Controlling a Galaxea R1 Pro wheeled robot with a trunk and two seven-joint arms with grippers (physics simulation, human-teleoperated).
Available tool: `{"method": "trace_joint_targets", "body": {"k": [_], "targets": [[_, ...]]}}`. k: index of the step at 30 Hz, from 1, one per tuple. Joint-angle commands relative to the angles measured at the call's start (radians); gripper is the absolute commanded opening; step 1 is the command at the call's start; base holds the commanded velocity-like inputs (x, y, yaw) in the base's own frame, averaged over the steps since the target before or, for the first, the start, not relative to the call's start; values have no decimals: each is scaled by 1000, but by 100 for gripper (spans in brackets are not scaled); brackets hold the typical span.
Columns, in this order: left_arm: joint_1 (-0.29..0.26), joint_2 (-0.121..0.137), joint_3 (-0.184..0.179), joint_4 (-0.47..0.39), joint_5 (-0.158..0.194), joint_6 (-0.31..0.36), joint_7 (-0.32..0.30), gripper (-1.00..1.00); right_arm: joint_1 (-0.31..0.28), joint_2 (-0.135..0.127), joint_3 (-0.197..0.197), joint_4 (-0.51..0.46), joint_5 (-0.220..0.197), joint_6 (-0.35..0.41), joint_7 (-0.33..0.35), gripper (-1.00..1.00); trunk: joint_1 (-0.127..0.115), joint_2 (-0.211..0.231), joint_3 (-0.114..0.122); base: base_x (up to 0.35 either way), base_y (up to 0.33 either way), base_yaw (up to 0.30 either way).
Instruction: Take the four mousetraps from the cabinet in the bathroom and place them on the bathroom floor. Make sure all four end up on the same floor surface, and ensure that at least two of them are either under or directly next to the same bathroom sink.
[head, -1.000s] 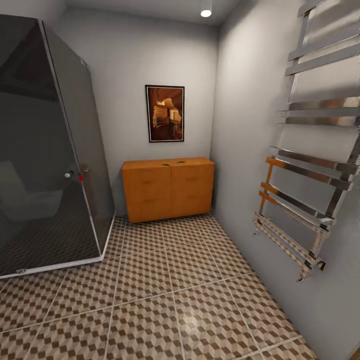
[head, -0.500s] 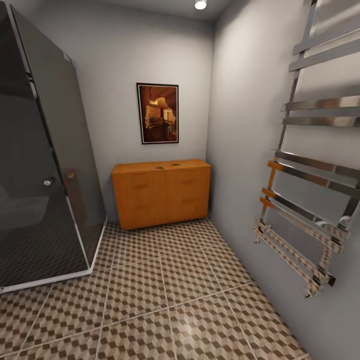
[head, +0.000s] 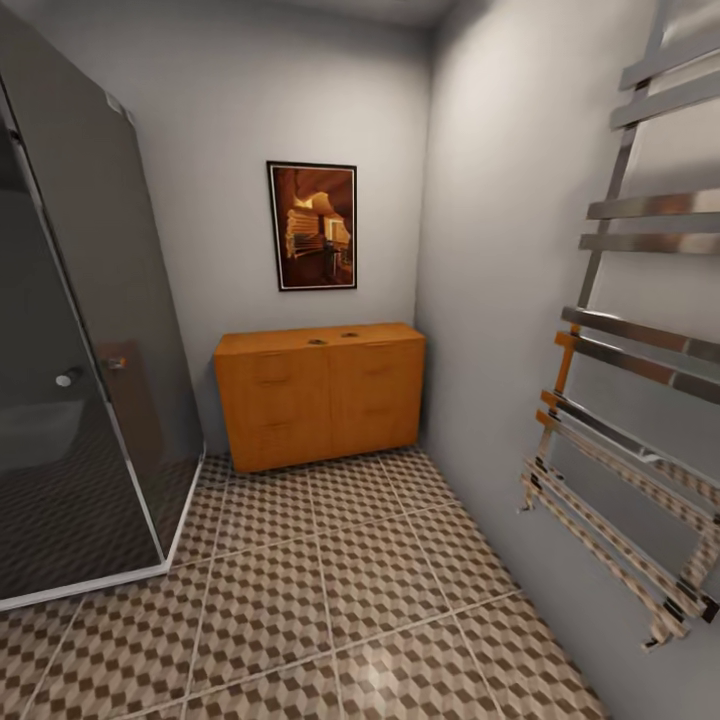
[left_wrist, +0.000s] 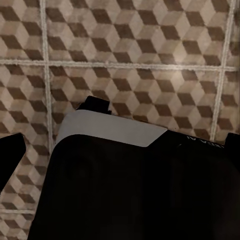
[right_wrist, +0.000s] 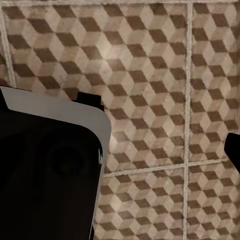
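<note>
Grey bathroom walls close a narrow room, with the cabinet (head: 320, 394) standing straight ahead against the far wall, below a framed picture (head: 312, 226). Bathroom floor (head: 330, 560) tiles stretch between it and the robot, so the cabinet lies well apart from both arms, neither clearly nearer. Its long side runs across the head view and its drawer fronts look closed; two small dark marks sit on its top, too small to identify, so where the mousetraps are cannot be told. A dark glass shower enclosure (head: 70, 360) stands left, a chrome towel rail (head: 640, 400) right. Both wrist views look down on tiles, and I cannot tell how either arm's jaws stand
</note>
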Motion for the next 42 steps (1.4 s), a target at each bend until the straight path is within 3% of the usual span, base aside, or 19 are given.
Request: {"method": "trace_joint_targets", "body": {"k": [1, 27, 42], "targets": [[-1, 0, -8, 0, 8, -3, 3, 100, -1, 0, -8, 3, 11, -6, -4, 100, 1, -1, -1, 323, 0, 0], [-1, 0, -8, 0, 8, -1, 3, 100, -1, 1, -8, 3, 12, -6, -3, 100, 1, -1, -1, 323, 0, 3], [-1, 0, -8, 0, 8, -1, 3, 100, -1, -1, -8, 3, 12, -7, -3, 100, 1, -1, -1, 323, 0, 179]]}}
